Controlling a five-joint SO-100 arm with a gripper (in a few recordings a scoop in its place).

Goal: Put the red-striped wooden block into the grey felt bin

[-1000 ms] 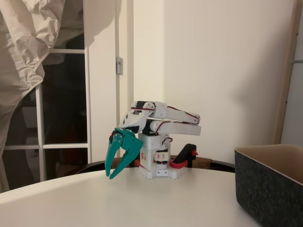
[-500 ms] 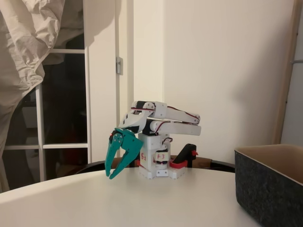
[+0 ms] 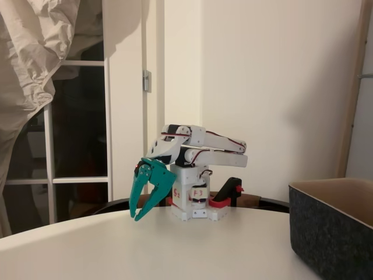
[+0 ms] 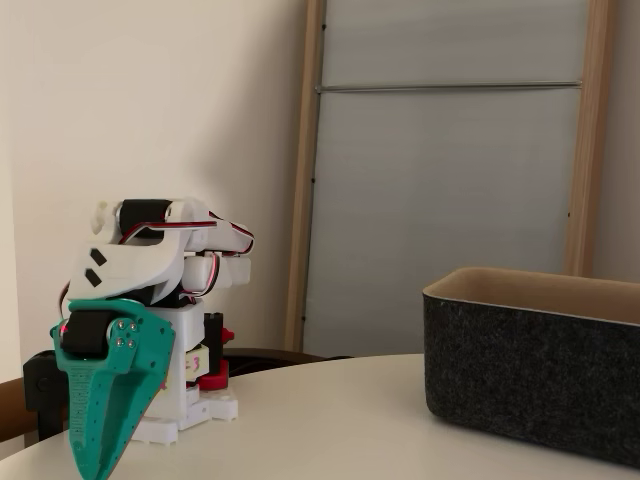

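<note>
The white arm [image 3: 195, 153] sits folded low over its base [image 3: 195, 201] at the far side of the round white desk [image 3: 145, 248], its upper links stacked nearly flat and the teal claw [image 3: 137, 214] hanging off the left end in a fixed view, tips pointing down toward the desk. In that view the two teal fingers [image 3: 135, 195] come together at the tips, so the claw stands shut and nothing is held in it; whether the tips touch the desktop I cannot tell. In the other fixed view the claw [image 4: 95, 460] is seen edge-on at the lower left, a single teal wedge tapering downward, and the arm [image 4: 165, 240] is folded above it. A red-and-black clamp [image 3: 226, 195] grips the desk edge just right of the base. The grey felt bin [image 3: 332, 224] stands on the desk well to the right of the arm, its dark outer wall and tan inner face showing; in the other fixed view the bin [image 4: 535, 375] takes up the right side, well apart from the claw. Its inside is hidden by the near wall in both fixed views, so where the block lies cannot be told.
</note>
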